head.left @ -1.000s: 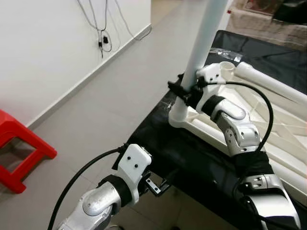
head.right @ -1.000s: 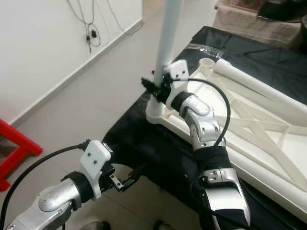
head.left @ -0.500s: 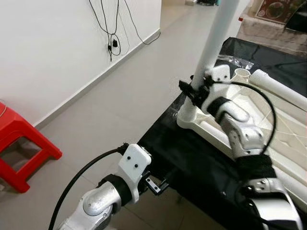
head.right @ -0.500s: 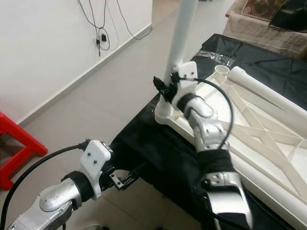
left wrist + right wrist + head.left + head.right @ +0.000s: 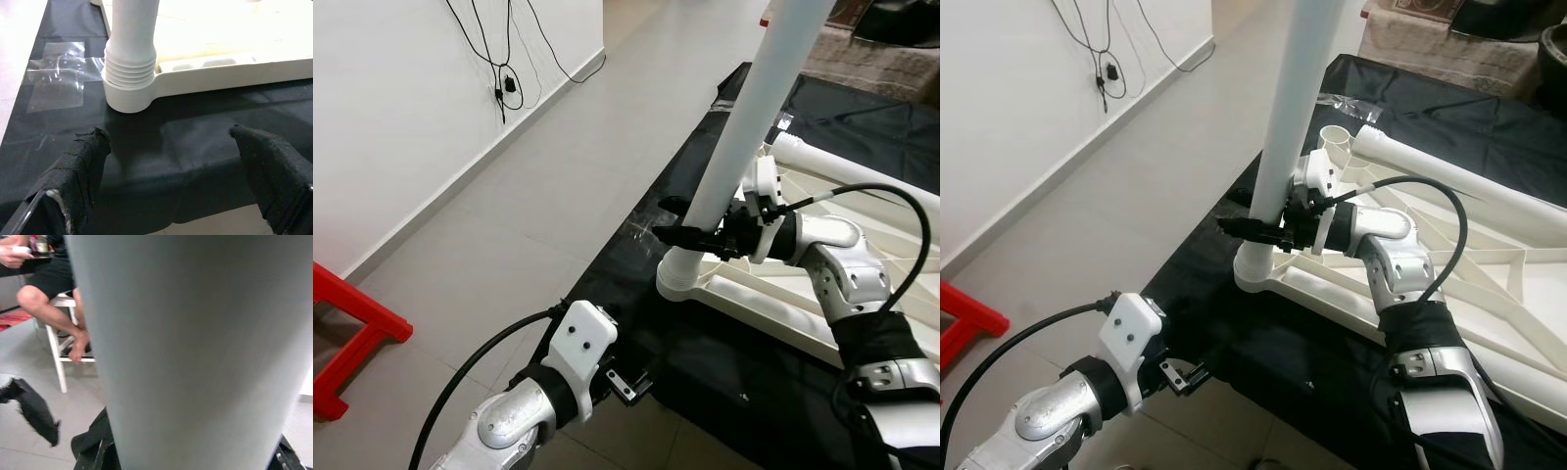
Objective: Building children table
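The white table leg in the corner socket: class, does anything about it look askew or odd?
Yes. The white leg leans instead of standing straight in its corner socket, with its thread ridges still showing above the socket, so it isn't fully seated. The right gripper grips it.

A room in a home, used for furniture assembly

Pale floor tiles (image 5: 558, 166) meet a plain white wall (image 5: 391, 108) where black cables (image 5: 499, 59) hang down. A red plastic stool (image 5: 352, 333) stands by the wall. A black sheet (image 5: 1263, 343) covers the worktop, and a seated person's bare legs (image 5: 54, 318) rest by a white chair (image 5: 61, 357).
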Robot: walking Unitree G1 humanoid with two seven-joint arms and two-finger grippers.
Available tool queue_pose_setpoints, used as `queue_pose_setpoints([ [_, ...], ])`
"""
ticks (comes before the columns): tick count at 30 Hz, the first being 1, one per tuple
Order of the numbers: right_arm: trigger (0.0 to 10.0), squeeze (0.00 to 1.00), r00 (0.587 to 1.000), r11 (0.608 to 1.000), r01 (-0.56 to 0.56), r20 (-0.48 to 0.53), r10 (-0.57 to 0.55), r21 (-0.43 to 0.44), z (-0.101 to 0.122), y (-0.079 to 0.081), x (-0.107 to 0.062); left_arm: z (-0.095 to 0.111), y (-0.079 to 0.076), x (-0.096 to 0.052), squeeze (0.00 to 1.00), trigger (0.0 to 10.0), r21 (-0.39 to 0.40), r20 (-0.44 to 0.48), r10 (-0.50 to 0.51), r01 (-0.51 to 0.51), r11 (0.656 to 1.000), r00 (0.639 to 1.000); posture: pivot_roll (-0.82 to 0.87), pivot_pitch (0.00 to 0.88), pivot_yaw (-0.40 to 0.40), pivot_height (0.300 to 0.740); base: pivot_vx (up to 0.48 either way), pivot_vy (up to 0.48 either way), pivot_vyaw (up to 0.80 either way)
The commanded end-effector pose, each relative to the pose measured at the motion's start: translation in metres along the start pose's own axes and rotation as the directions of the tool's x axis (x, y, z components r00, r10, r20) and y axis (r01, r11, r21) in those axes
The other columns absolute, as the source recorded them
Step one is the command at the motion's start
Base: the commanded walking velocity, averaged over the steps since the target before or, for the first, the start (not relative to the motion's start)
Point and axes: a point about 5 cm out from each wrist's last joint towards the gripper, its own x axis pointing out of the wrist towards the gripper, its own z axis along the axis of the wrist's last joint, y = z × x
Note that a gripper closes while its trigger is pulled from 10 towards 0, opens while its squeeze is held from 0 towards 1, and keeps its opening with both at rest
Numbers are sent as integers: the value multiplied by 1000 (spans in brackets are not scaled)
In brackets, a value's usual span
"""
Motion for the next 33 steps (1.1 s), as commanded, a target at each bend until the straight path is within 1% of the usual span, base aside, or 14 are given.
queue_pose_setpoints([
  [1,10000,0,985,994,20,-175,-1,106,-46,12,2,-1,-2,-3,0,10000,2,-10,-7,7,1000,1000,224,201,-59,740,0,0,0],
  [2,10000,0,996,996,55,-75,-49,76,-38,12,0,-1,-2,-3,0,10000,2,-11,-8,8,1000,1000,227,196,-61,740,0,0,0],
  [3,10000,0,996,996,55,-75,-49,76,-38,12,0,-1,-2,-3,0,10000,2,-11,-8,8,1000,1000,227,196,-61,740,0,0,0],
  [4,10000,0,994,993,87,54,-92,81,-28,14,-6,-2,-2,-3,0,10000,2,-13,-9,9,1000,1000,225,193,-61,740,0,0,0],
  [5,10000,0,994,993,87,54,-92,81,-28,14,-6,-2,-2,-3,0,10000,2,-13,-9,9,1000,1000,225,193,-61,740,0,0,0],
  [7,10000,0,938,978,121,304,-168,167,-17,24,-23,-3,-2,-2,0,10000,3,-13,-13,13,1000,1000,225,185,-52,740,0,0,0],
  [9,10000,0,938,978,121,304,-168,167,-17,24,-23,-3,-2,-2,0,10000,3,-13,-13,13,1000,1000,225,185,-52,740,0,0,0],
  [11,10000,0,896,971,100,406,-182,215,-19,32,-30,-3,-3,-2,0,10000,4,-12,-19,19,1000,1000,224,184,-49,740,0,0,0],
  [18,10000,0,909,975,42,396,-128,220,-25,36,-20,-3,-3,-2,0,10000,7,-12,-24,24,1000,1000,226,181,-46,740,0,0,0],
  [19,10000,0,931,976,40,347,-114,214,-27,33,-10,-3,-2,-1,0,10000,9,-12,-23,23,1000,1000,224,173,-51,740,0,0,0],
  [26,10000,0,942,979,54,314,-115,198,-23,32,-7,-3,-2,0,0,10000,9,-12,-23,23,1000,1000,225,173,-50,740,0,0,0],
  [30,10000,0,969,988,103,214,-126,118,-19,23,-8,-4,-2,-1,0,10000,9,-12,-21,22,1000,1000,226,173,-52,740,0,0,0],
  [32,10000,0,985,989,110,122,-122,103,-24,18,-11,-4,-2,-1,0,10000,10,-11,-22,22,1000,1000,214,179,-52,740,0,0,0],
  [33,10000,0,985,989,110,122,-122,103,-24,18,-11,-4,-2,-1,0,10000,10,-11,-22,22,1000,1000,214,179,-52,740,0,0,0],
])
